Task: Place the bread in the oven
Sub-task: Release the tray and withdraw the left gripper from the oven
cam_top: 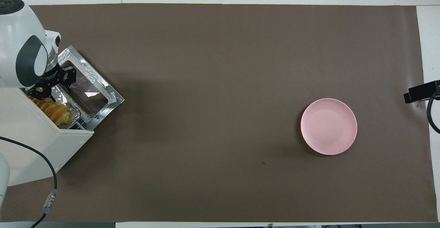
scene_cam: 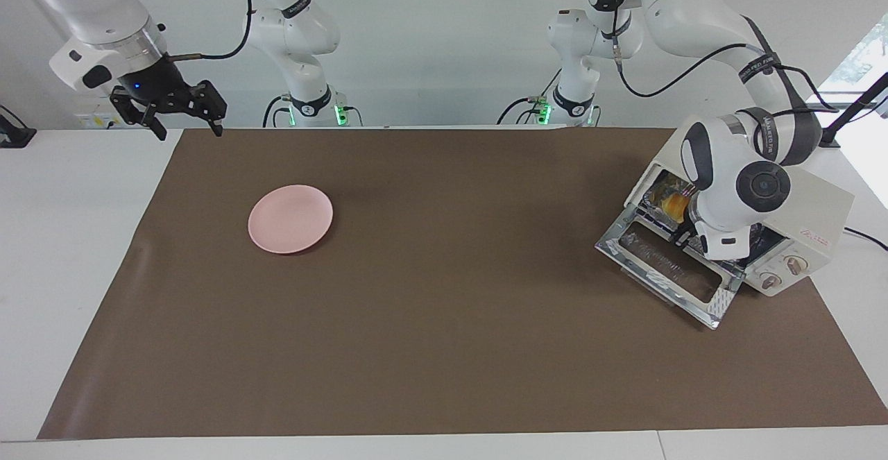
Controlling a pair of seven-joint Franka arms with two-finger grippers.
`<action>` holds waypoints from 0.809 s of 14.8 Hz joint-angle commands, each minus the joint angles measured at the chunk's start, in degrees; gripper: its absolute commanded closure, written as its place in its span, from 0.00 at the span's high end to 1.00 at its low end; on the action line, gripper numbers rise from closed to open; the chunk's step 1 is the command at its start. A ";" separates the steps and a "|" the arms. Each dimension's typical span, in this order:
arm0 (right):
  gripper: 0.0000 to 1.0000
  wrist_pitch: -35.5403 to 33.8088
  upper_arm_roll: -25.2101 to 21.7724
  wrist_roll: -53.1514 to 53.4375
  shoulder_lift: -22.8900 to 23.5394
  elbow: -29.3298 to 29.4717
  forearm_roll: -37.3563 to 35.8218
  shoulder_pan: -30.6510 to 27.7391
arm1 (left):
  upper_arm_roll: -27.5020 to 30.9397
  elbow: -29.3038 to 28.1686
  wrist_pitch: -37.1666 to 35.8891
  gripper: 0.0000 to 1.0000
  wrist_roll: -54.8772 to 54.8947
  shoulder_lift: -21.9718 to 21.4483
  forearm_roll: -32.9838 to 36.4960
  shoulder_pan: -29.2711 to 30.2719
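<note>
The cream-white oven [scene_cam: 815, 214] stands at the left arm's end of the table, also in the overhead view [cam_top: 37, 142]. Its glass drop door [scene_cam: 667, 266] lies open. The golden bread [cam_top: 54, 110] lies inside on a silver foil tray [cam_top: 70, 101] on the rack, and shows in the oven mouth [scene_cam: 671, 203]. My left gripper [cam_top: 51, 87] is open over the oven mouth, just above the tray, with nothing in it. In the facing view its wrist hides most of it. My right gripper [scene_cam: 189, 129] is open and empty, waiting in the air over the table's edge at the right arm's end.
A round pink plate [scene_cam: 290, 218] sits on the brown mat [scene_cam: 444, 349] toward the right arm's end, also in the overhead view [cam_top: 329, 126]. The oven's two knobs [scene_cam: 782, 271] face away from the robots. A black cable [cam_top: 48, 166] runs over the oven's top.
</note>
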 commanded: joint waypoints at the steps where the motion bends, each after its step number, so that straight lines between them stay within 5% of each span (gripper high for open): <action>1: 1.00 -0.57 0.19 -0.28 -1.23 -1.09 0.74 -0.51 | -0.27 2.83 -0.15 1.00 3.24 -1.89 1.04 -0.45; 3: 1.00 -0.57 0.19 -0.28 -1.23 -1.09 0.74 -0.51 | -0.54 5.29 -0.58 1.00 5.70 -2.95 0.43 -0.45; 8: 1.00 -0.57 0.19 -0.28 -1.23 -1.09 0.74 -0.51 | -0.63 4.95 -8.49 1.00 25.99 -14.71 -3.52 -0.01; 12: 1.00 -0.57 0.19 -0.28 -1.23 -1.09 0.82 -0.51 | -0.71 5.12 -12.61 1.00 30.50 -17.01 -7.13 -0.18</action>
